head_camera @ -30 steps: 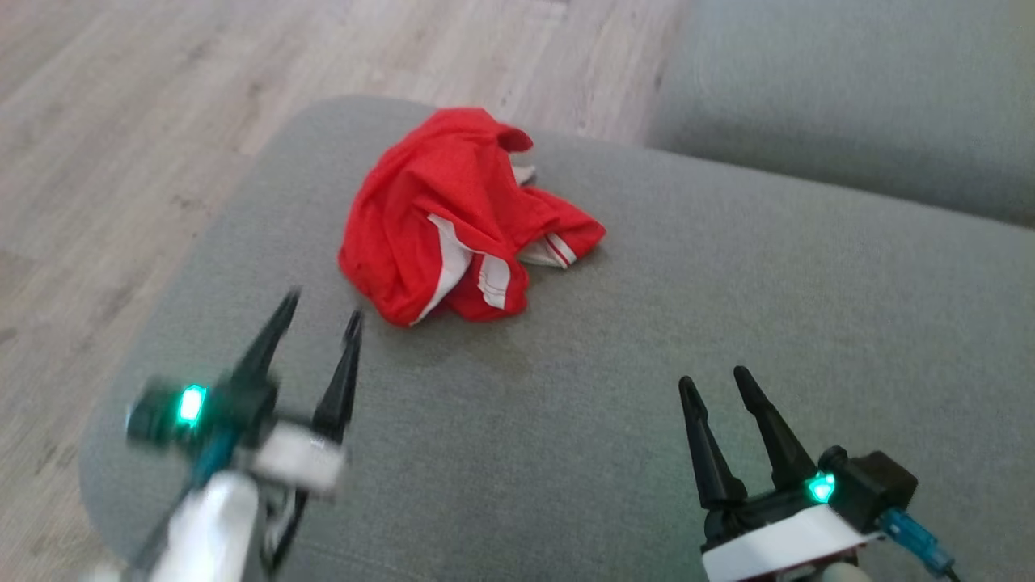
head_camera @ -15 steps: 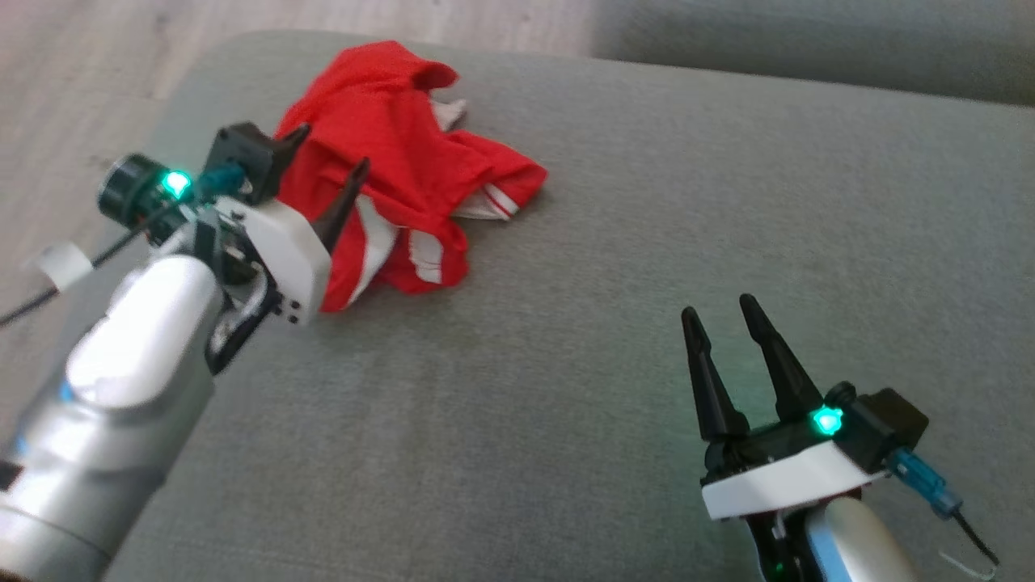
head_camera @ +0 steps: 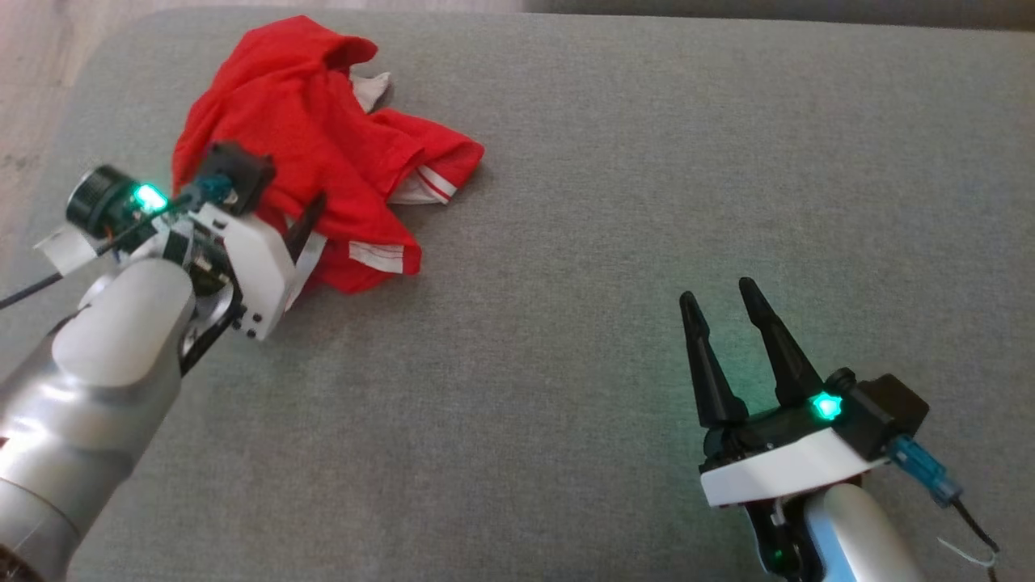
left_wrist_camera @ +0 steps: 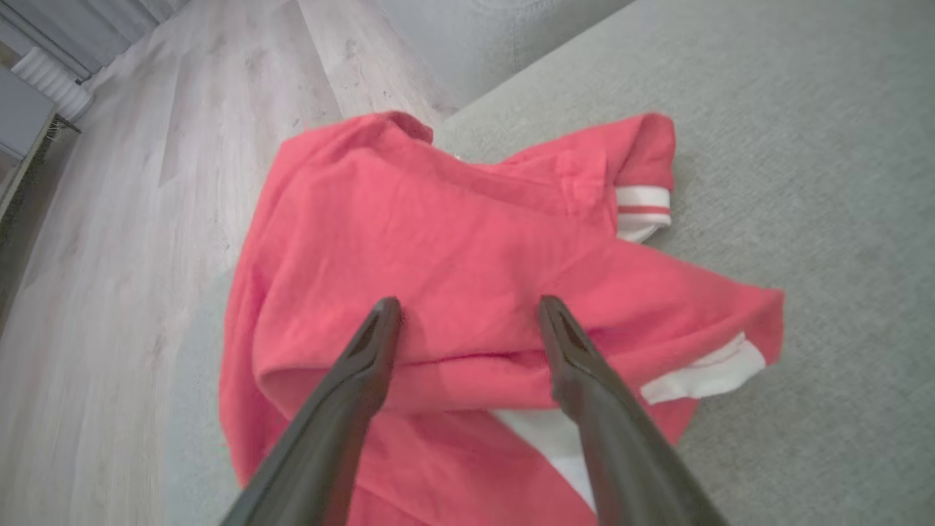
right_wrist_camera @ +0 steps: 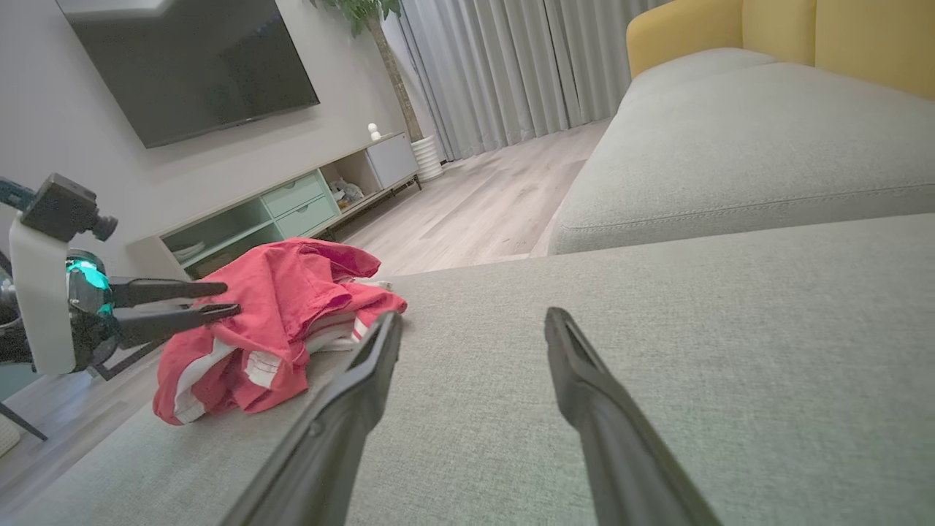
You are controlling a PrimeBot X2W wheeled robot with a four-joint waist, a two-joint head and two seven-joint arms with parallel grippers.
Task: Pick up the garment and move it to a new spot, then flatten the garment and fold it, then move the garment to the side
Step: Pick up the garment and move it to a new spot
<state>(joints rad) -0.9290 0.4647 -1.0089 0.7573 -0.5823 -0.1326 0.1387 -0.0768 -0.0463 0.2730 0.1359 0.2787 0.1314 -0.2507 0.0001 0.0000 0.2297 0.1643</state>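
Note:
The garment [head_camera: 307, 129] is a crumpled red shirt with white trim, heaped at the far left corner of a grey sofa cushion [head_camera: 582, 226]. My left gripper [head_camera: 285, 194] is open, and its two fingers straddle a raised red fold on the heap's near side. In the left wrist view the left gripper [left_wrist_camera: 467, 305] has its tips down at the garment [left_wrist_camera: 453, 226]; I cannot tell whether they touch it. My right gripper [head_camera: 717, 291] stands open over bare cushion at the lower right. The right wrist view shows the garment [right_wrist_camera: 285, 314] and the left gripper [right_wrist_camera: 228, 299] beside it.
The cushion's rounded left edge drops to a pale wood floor [head_camera: 28, 56] just beyond the garment. A second grey sofa seat [right_wrist_camera: 730, 146] with a yellow back lies ahead on the right. A low cabinet [right_wrist_camera: 277, 212] and a wall screen [right_wrist_camera: 190, 66] stand across the room.
My left arm has reached forward, bringing its open gripper from the near cushion onto the garment. The head camera has tilted, shifting the whole picture. The right gripper has stayed open but shifted a little.

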